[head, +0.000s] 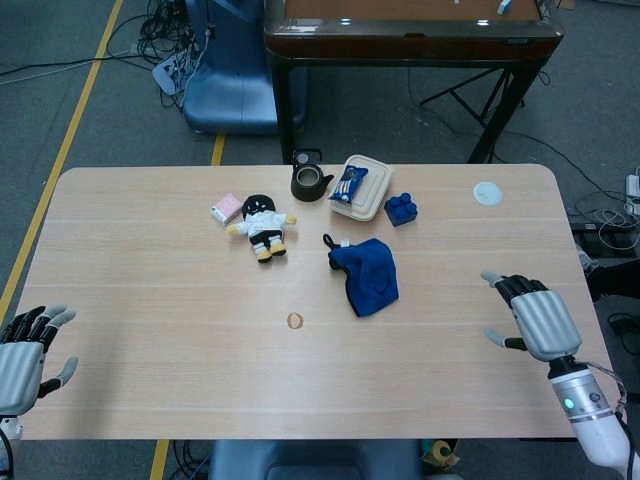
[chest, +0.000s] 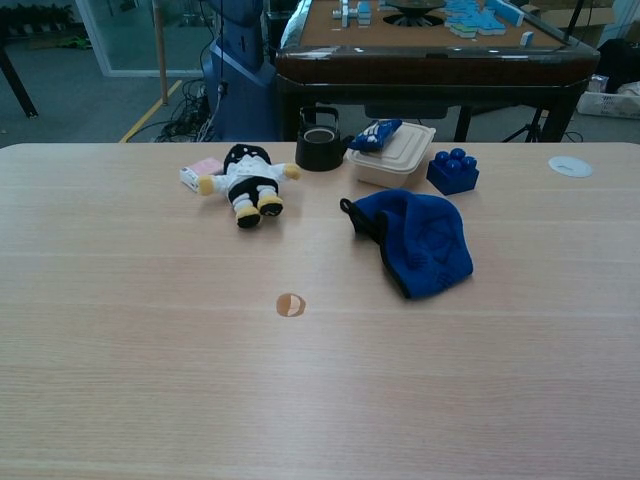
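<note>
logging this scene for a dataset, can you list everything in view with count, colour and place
blue hat: 1, blue, table centre
plush doll: 1, black, white and yellow, left of the hat
pink box: 1, pink and white, beside the doll
teapot: 1, dark, far edge
lidded food box: 1, beige, right of the teapot
snack packet: 1, blue, on the food box
toy brick: 1, blue, right of the food box
white disc: 1, far right
table: 1, light wood
left hand: open, near left corner
right hand: open, over near right edge
</note>
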